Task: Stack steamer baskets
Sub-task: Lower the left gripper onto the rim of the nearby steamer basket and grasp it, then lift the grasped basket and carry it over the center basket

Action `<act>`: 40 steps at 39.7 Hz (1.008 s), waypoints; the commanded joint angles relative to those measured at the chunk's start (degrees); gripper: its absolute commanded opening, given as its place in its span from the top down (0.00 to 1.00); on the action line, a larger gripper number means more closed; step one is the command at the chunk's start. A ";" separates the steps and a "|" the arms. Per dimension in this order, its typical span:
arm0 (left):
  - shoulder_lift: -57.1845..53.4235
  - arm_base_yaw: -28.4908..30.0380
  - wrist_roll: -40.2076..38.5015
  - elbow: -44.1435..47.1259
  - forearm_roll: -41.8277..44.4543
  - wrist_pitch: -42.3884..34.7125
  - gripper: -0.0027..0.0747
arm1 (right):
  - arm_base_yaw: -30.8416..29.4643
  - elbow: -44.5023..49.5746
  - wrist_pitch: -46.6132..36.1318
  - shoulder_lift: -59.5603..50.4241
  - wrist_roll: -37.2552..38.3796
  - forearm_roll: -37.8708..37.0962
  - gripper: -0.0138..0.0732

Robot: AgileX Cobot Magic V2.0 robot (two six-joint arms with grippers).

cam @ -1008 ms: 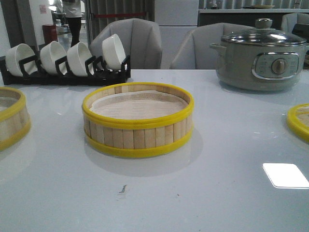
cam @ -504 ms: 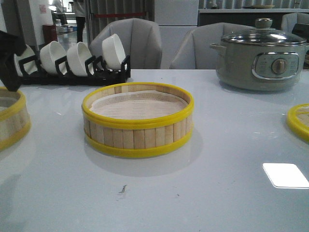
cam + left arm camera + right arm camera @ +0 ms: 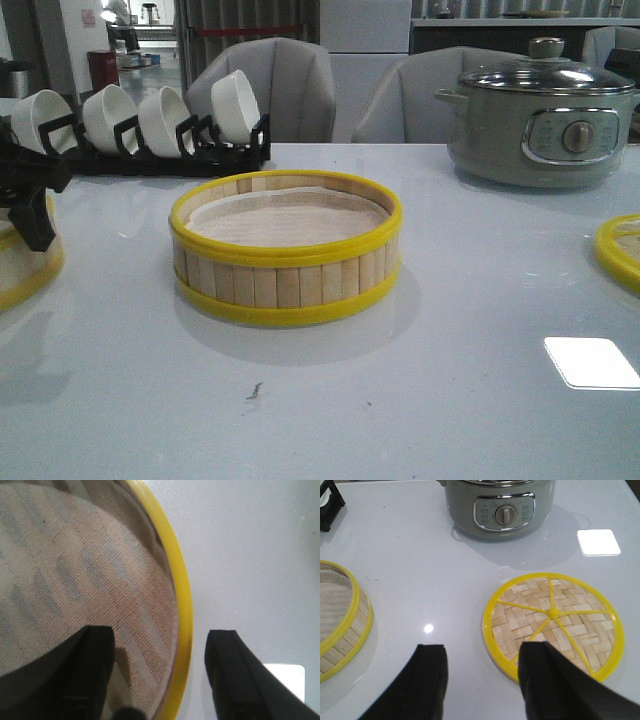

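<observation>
One steamer basket (image 3: 285, 250) with yellow rims and a cloth liner stands mid-table; it also shows in the right wrist view (image 3: 340, 620). A second basket (image 3: 22, 268) sits at the far left edge. My left gripper (image 3: 30, 215) is open and straddles that basket's yellow rim (image 3: 182, 610), with one finger over the cloth liner (image 3: 75, 580) and the other outside over the table. The woven lid (image 3: 555, 622) lies flat at the right, and its edge shows in the front view (image 3: 622, 250). My right gripper (image 3: 482, 680) is open above the lid's near-left edge and holds nothing.
A grey-green electric pot (image 3: 545, 120) with a glass lid stands at the back right, also seen in the right wrist view (image 3: 500, 507). A black rack of white bowls (image 3: 140, 125) stands at the back left. Grey chairs stand behind the table.
My left gripper has come into the front view from the left and dropped down onto the left basket's rim. The middle basket and the lid have not moved.
</observation>
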 commanded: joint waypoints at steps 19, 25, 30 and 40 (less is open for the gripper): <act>-1.79 0.07 -0.44 -1.59 -2.18 -3.24 0.84 | -0.04 -2.23 -4.38 -0.01 -0.04 0.00 0.34; -1.79 0.07 -0.44 -2.19 -2.18 -2.78 0.85 | -0.04 -2.23 -4.38 -0.01 -0.04 0.00 0.34; -1.79 -0.13 -0.44 -5.66 -2.18 0.64 0.85 | -0.04 -2.23 -4.38 -0.01 -0.04 0.00 0.34; -1.93 -5.28 -0.44 -18.94 -2.18 8.48 0.85 | -0.04 -2.23 -4.54 -0.01 -0.04 0.00 0.34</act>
